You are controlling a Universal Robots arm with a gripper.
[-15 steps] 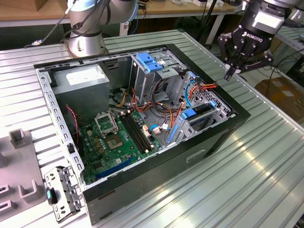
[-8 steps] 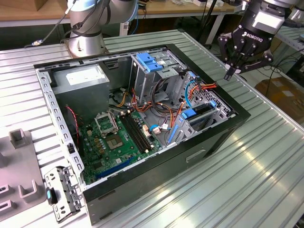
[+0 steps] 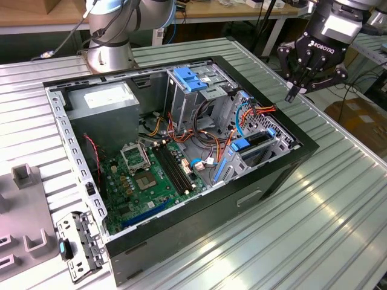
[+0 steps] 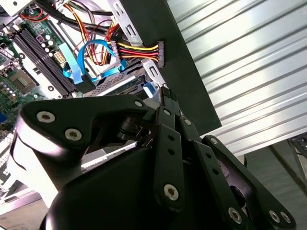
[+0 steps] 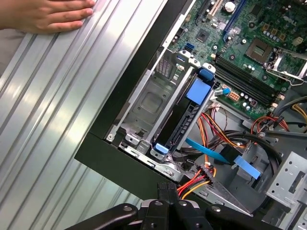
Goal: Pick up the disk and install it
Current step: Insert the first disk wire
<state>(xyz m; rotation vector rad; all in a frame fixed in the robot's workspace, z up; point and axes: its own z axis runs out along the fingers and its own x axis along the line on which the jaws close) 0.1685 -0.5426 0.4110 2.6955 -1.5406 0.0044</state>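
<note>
I'm seeing the gripper (image 3: 297,90) hanging over the ribbed table (image 3: 338,199), just off the open computer case (image 3: 272,175) on the exterior view's right. Its fingers are drawn together and gripping nothing. The disk (image 3: 259,139) is sitting lower and toward the exterior view's left, inside the case near that wall and well apart from the fingertips.

The first wrist view is giving me the closest look. There the disk (image 5: 184,120) is standing on edge in the drive cage (image 5: 144,103), next to a bare silver bay, with the gripper (image 5: 166,188) beyond the case's black rim. That view is also catching a person's hand (image 5: 45,14) lying flat on the table. The exterior view is giving me the whole case, with the motherboard (image 3: 145,175) and grey power supply (image 3: 103,103).

Edge-on, the disk is reading as a narrow dark strip carrying a blue tab, with light-blue rail ends at both ends.
</note>
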